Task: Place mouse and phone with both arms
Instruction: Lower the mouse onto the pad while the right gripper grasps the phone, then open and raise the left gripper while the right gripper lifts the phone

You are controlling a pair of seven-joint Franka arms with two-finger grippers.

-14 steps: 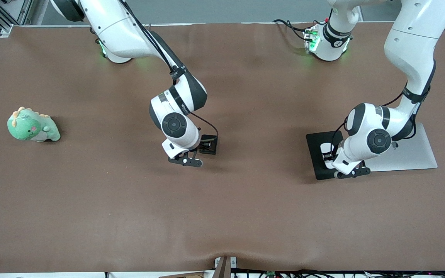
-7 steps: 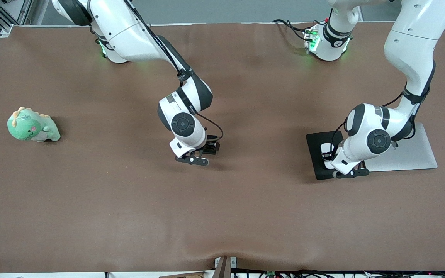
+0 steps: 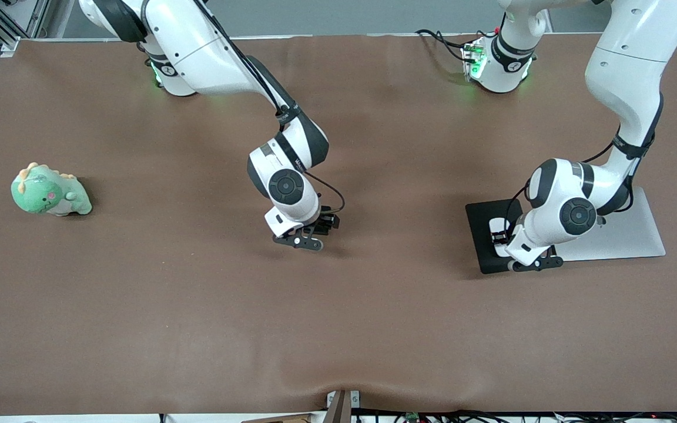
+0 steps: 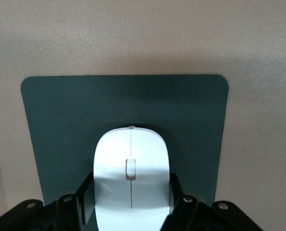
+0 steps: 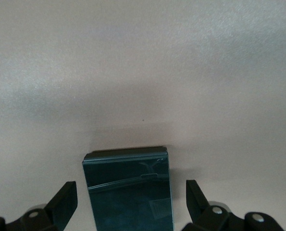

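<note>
Lettering on the dark band at the right arm's wrist is too small to read, and neither the mouse nor the phone shows any legible mark.

The mouse (image 4: pixel 131 163) lies on a black mouse pad (image 4: pixel 56 125) toward the left arm's end of the table (image 3: pixel 374 329). A flat silver slab (image 3: pixel 626 235) lies just beside the pad. A thin grey line and a scroll wheel run down the middle of the mouse, along its long axis. That axis runs roughly from nearer the front camera to farther from it, and the rounded end seen in the left wrist view points away from the gripper. The left gripper (image 3: pixel 498 237) is low over the mouse, with its fingers (image 4: pixel 87 199) narrow and close against the mouse's two long sides.

The phone (image 5: pixel 128 190) lies flat on the bare table near the middle, glossy face up. Its long axis runs straight along the gap between the right gripper's fingers (image 5: pixel 66 197), and one short edge faces away from the wrist. The right gripper (image 3: pixel 322 224) is down over the phone, its fingers spread wide with a clear gap to the phone on each side.

A green plush dinosaur (image 3: pixel 49 191) sits well apart, toward the right arm's end of the table.
</note>
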